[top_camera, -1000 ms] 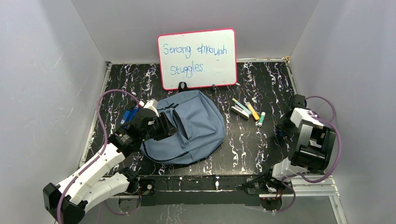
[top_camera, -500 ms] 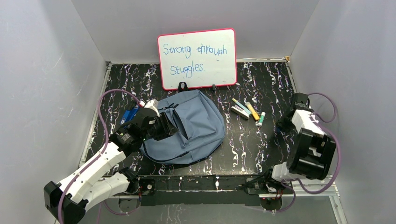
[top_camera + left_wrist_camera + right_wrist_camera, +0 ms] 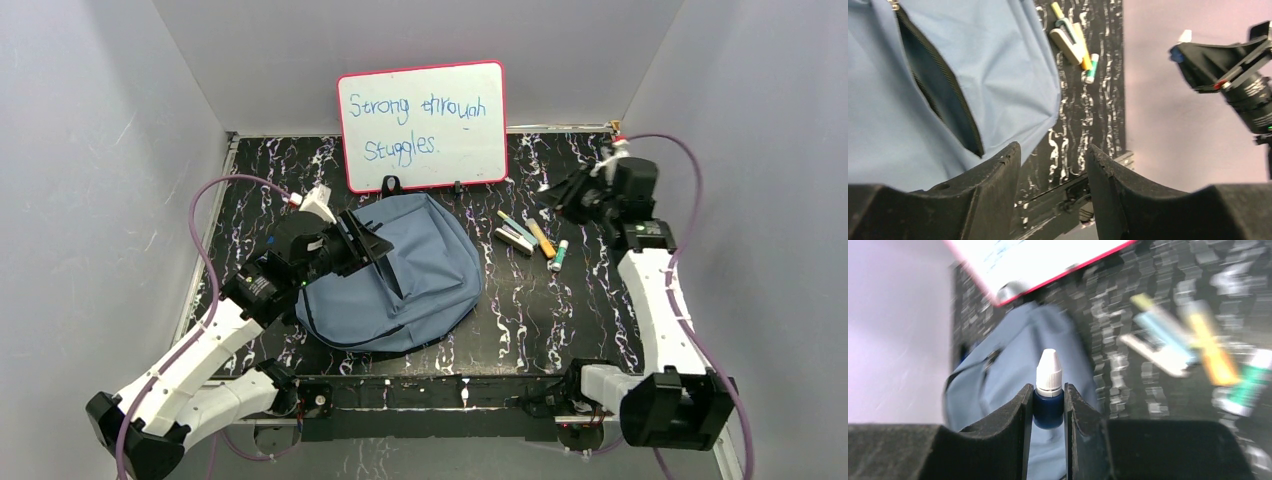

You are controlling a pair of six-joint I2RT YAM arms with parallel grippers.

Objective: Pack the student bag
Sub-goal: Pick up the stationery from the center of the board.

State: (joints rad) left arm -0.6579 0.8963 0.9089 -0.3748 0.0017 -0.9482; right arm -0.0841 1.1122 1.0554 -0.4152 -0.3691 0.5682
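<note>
Fingers of the right gripper are pinching a small bottle with a dark blue body and a white pointed cap. It stands upright between them with the cap poking out past the fingertips. This wrist view is smeared by motion, so no label on the bottle can be read.

From above, that gripper sits toward the far right of the black marbled table, near the lower right corner of a pink-framed whiteboard. It appears to be lifted off the surface.

Just beside it lies a loose cluster of pens, with pale, orange and green-capped ones lying close together.

The student bag, grey-blue and floppy, lies flat in the middle of the table. Its top edge is near the foot of the whiteboard.

The left gripper hovers over the bag's left side with its fingers spread apart and nothing between them. Below them, a dark zippered pocket on the bag gapes open.
</note>
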